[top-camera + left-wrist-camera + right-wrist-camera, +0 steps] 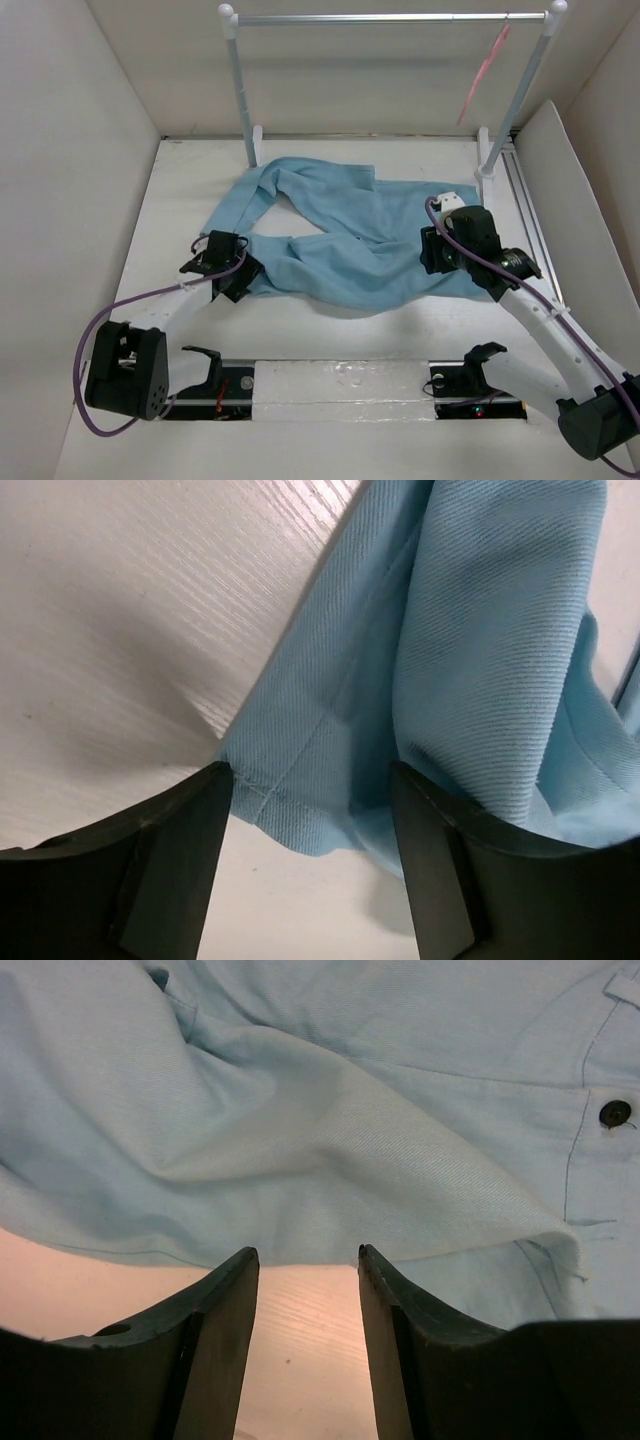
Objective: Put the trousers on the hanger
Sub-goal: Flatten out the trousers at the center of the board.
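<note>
The trousers [340, 235] are being shown as matt, finely ribbed twill cloth; the counter [130, 600] is being seen with a fine wood-grain texture; the left claw [310, 780] and right claw [307, 1258] are being shown in matt black plastic; the rail [390, 18] is being seen as smooth silvery metal

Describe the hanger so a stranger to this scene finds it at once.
Find the silver-white garment rail standing at the far end of the table. Near the bar's right end hangs the hanger, a thin strip slanting down to the left. It is the only pink thing here; the trousers below are light blue.
</note>
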